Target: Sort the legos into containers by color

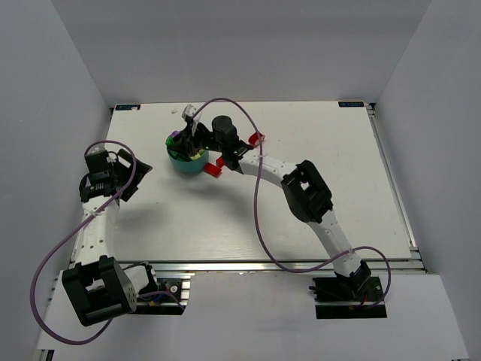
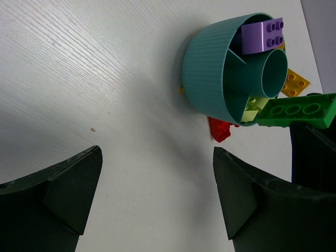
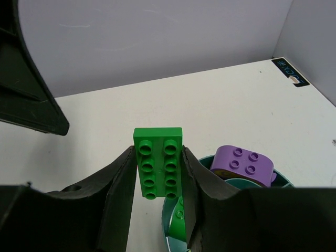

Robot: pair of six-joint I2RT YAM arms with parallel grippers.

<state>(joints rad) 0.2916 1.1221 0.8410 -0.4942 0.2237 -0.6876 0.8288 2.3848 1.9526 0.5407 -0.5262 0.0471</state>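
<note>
Hovering over the cup (image 1: 186, 164), right pincer (image 3: 157, 152) clamps the green plate (image 3: 157, 165); left pincer (image 2: 156, 157) gapes empty.

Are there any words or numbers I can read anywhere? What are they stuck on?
Nothing here can be read.
Dark sticker on a corner of the table: white marks, too blurred.
Small labels at the table's two far corners, left and right: too small.
Green brick and purple brick: no letters show.
</note>
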